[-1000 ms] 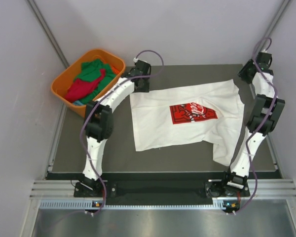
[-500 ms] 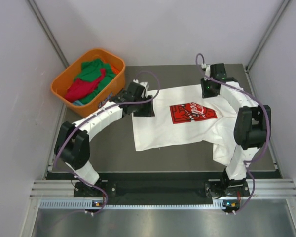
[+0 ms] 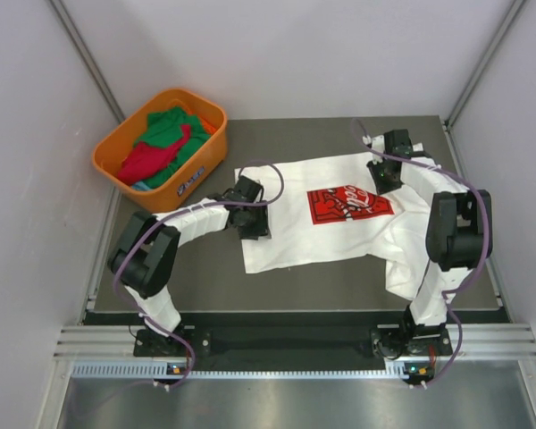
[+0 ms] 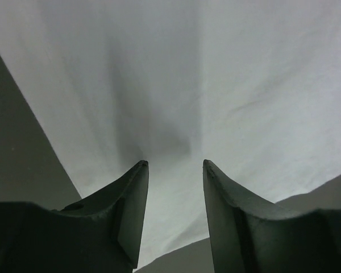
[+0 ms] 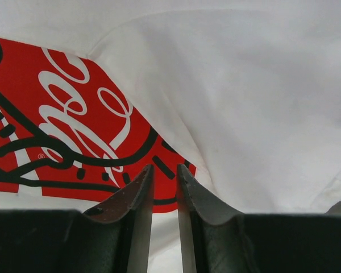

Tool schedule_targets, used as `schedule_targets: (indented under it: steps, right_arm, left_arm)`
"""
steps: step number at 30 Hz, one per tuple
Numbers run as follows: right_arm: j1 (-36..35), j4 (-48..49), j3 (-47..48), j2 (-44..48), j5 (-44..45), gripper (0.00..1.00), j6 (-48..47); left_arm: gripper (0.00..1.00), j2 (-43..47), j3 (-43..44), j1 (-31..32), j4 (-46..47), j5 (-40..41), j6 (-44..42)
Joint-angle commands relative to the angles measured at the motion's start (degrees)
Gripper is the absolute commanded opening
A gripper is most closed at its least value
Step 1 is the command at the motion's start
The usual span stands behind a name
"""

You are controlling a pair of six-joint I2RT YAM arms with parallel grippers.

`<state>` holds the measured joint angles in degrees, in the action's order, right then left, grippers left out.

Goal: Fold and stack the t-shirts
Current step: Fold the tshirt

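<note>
A white t-shirt (image 3: 290, 237) with a red print (image 3: 348, 204) lies spread on the dark table (image 3: 188, 277). My left gripper (image 3: 253, 219) is low over the shirt's left edge. In the left wrist view it (image 4: 174, 165) is open, with white cloth (image 4: 244, 85) below the jaws. My right gripper (image 3: 382, 172) hovers over the shirt just right of the print. Seen from the right wrist it (image 5: 165, 168) shows a narrow gap, and the print (image 5: 57, 114) and a crease in the white cloth (image 5: 261, 85) lie under the tips. Nothing is visibly pinched.
An orange basket (image 3: 107, 152) at the far left corner holds a green t-shirt (image 3: 170, 125) and a red t-shirt (image 3: 143, 163). One sleeve of the white shirt (image 3: 402, 273) hangs toward the near right by the right arm's base. Grey walls close in both sides.
The right arm swung in from the far right corner to the shirt beside the print and its jaws narrowed. The left gripper came nearer along the shirt's left edge and closed slightly.
</note>
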<state>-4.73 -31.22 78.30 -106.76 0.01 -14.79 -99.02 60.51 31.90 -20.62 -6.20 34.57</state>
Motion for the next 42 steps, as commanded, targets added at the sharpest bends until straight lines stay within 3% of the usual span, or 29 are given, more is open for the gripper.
schedule_targets:
  steps: [1, 6, 16, 29, 42]
  right_arm:
    - [-0.01, 1.86, -0.6, 1.9, 0.86, 0.23, -3.49]
    - [-0.01, 3.45, -2.45, 2.35, 4.03, 0.21, -5.95]
    - [0.07, 8.28, -8.25, 3.4, 8.25, 0.2, -8.85]
    - [0.07, 10.22, -8.96, 4.81, 9.48, 0.22, -10.26]
    - [1.48, 9.43, -7.99, 1.38, 7.38, 0.22, -10.79]
  left_arm:
    - [0.48, -1.17, -1.01, 0.09, -0.29, 5.66, 1.56]
    - [0.48, -2.93, -0.22, -0.08, -4.68, 15.93, 0.68]
    - [0.48, -5.3, 0.83, -1.57, -6.71, 21.22, 0.33]
    - [0.47, -4.96, 2.59, -3.25, -6.8, 18.16, 0.5]
    - [0.5, 5.41, 8.74, -3.25, -10.49, 13.58, -0.99]
